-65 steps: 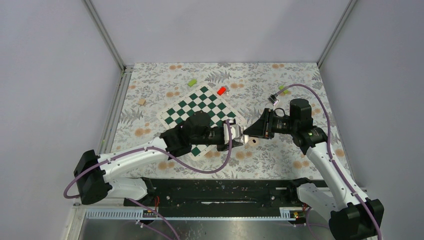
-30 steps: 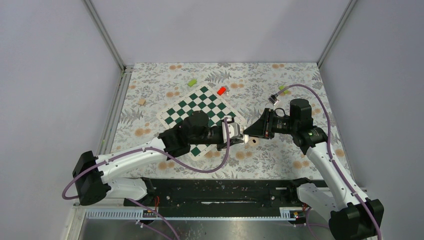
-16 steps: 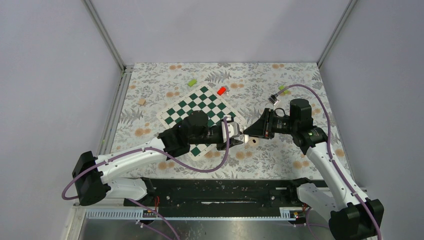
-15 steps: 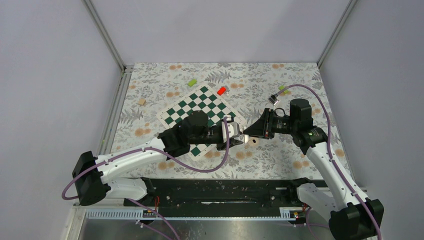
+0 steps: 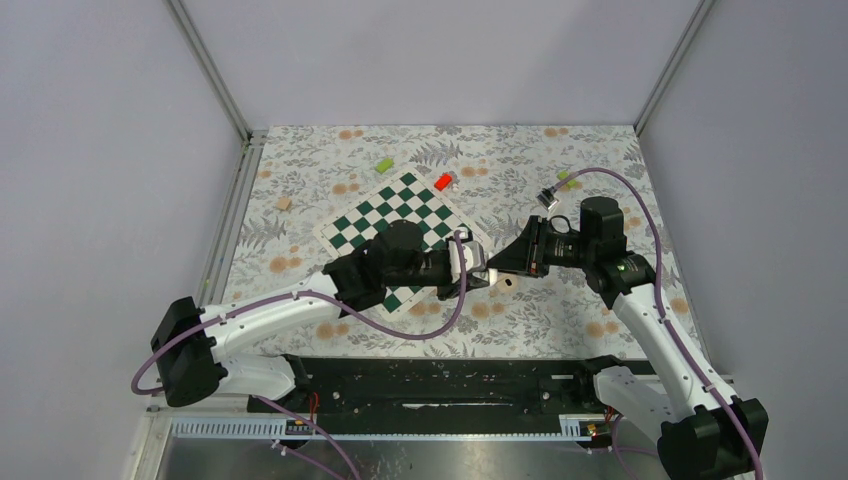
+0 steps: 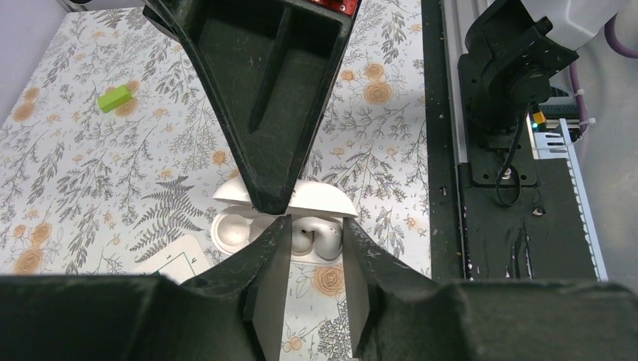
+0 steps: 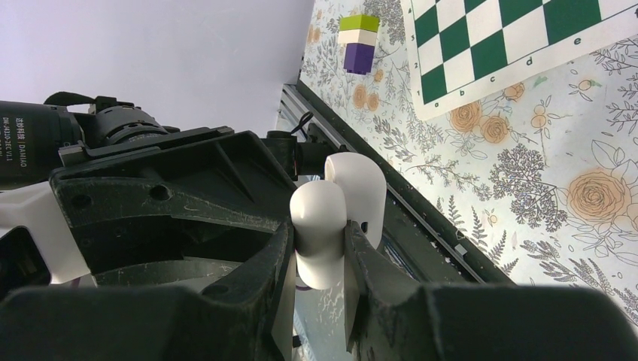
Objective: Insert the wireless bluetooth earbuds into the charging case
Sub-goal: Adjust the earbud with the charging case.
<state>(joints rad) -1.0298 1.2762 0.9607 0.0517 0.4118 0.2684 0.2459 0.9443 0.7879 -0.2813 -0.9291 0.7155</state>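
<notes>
My right gripper (image 7: 316, 226) clamps the pale rounded plastic charging case (image 6: 323, 201); left gripper (image 6: 312, 223) stands parted around a tiny white oval earbud (image 6: 320, 239). Withdrawing crooked could flick it out.

Overhead camera looks down; both close wrist cameras share the charging case (image 6: 316, 200)
</notes>
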